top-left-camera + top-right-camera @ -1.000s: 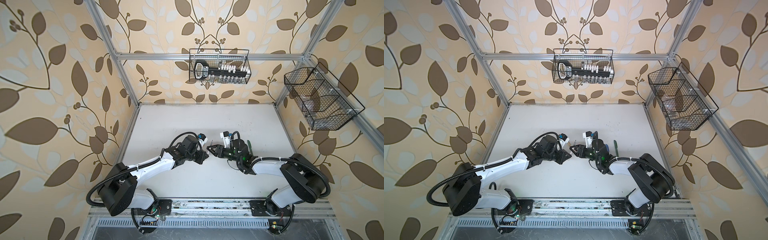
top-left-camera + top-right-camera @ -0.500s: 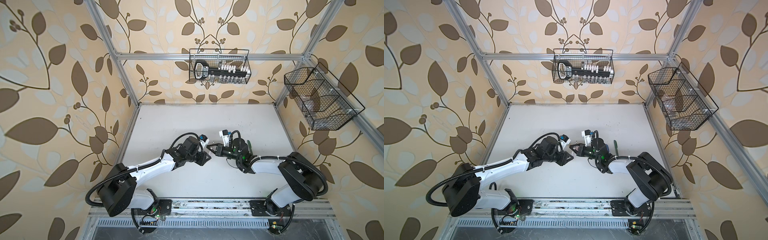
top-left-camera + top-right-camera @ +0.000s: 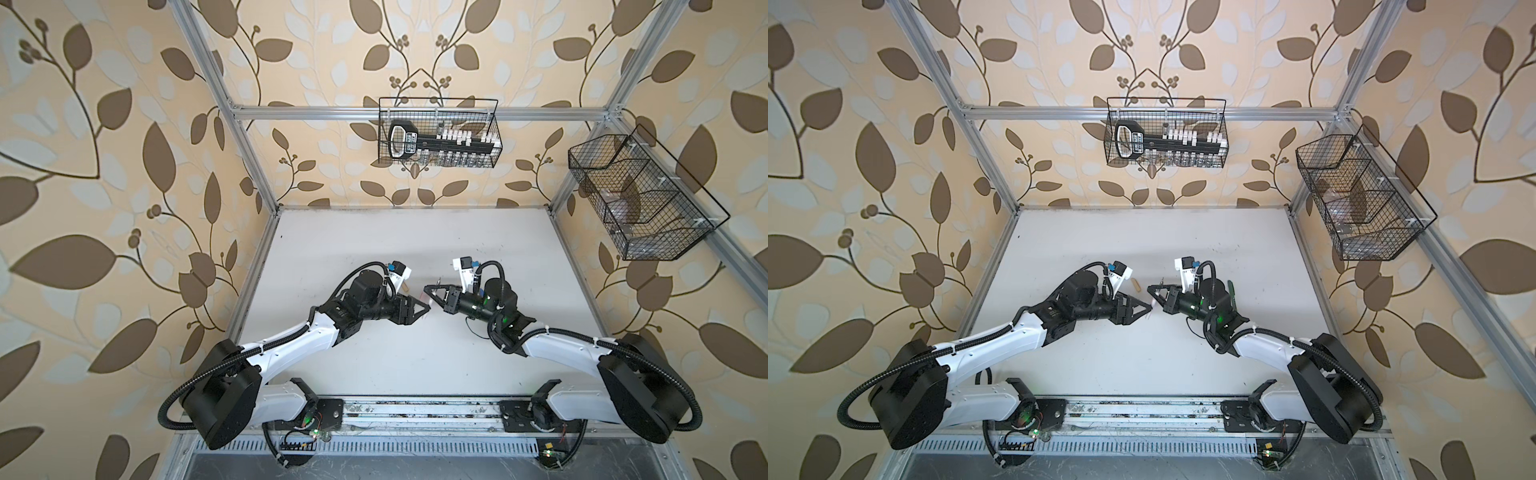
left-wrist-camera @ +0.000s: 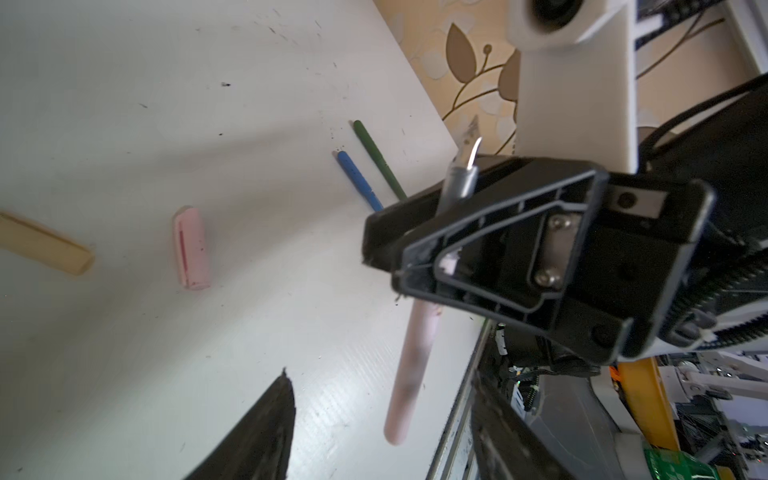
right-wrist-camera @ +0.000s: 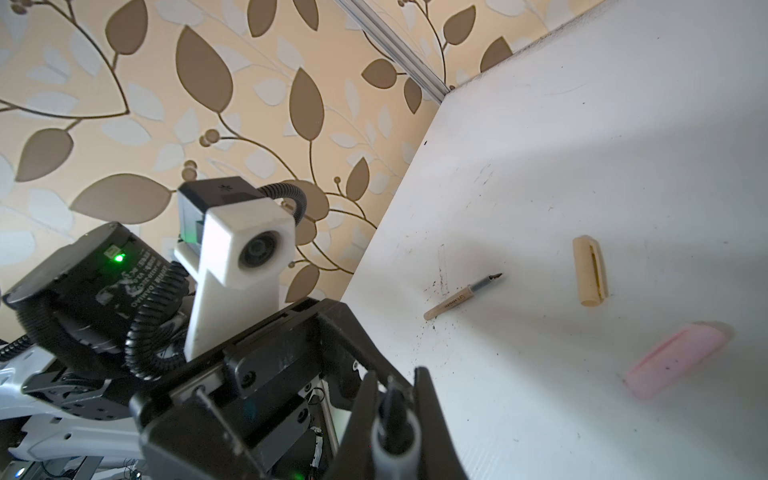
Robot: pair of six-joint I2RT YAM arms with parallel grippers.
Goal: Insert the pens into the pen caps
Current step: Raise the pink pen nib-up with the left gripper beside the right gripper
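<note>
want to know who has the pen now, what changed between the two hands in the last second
The left hand opened and let go of the pink pen; the right hand closed on it near its tip end. Both arms rose a little. The tan cap and green pen lie where they were.

In both top views the table (image 3: 415,232) fills the lower centre, with the left gripper (image 3: 426,309) and right gripper (image 3: 430,289) nearly tip to tip at mid-frame. A wire basket (image 3: 438,137) hangs on the back wall, upper centre. A second basket (image 3: 640,199) hangs on the side wall, upper right. A pen cap (image 3: 1135,284) lies just up-left of the grippers, and a loose pen (image 3: 1231,289) lies off to their right. The held pen (image 4: 409,365) sits crosswise in the right gripper.
</note>
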